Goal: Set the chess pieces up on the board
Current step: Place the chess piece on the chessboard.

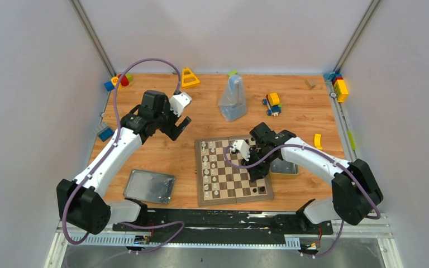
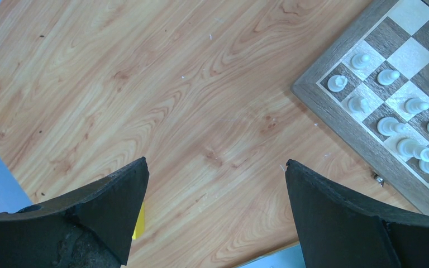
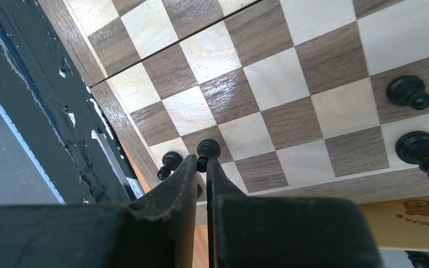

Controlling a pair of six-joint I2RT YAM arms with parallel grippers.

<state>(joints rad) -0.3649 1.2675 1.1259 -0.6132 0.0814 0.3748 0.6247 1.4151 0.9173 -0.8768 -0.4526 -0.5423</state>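
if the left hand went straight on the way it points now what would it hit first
Probably the bare light wooden tabletop, seen between the fingers of the open left hand. The brown-bordered wooden chessboard sits off to the side, so it looks missed, though depth is unclear.

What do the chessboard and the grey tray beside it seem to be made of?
Board: apparently wood, lightly varnished; grain and a soft glare show. Tray: probably sheet metal, unpainted; silvery grey with dull, patchy reflections.

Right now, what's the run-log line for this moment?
left claw: open over table | right claw: shut on black piece at near-right corner of board | white pieces: on its left side
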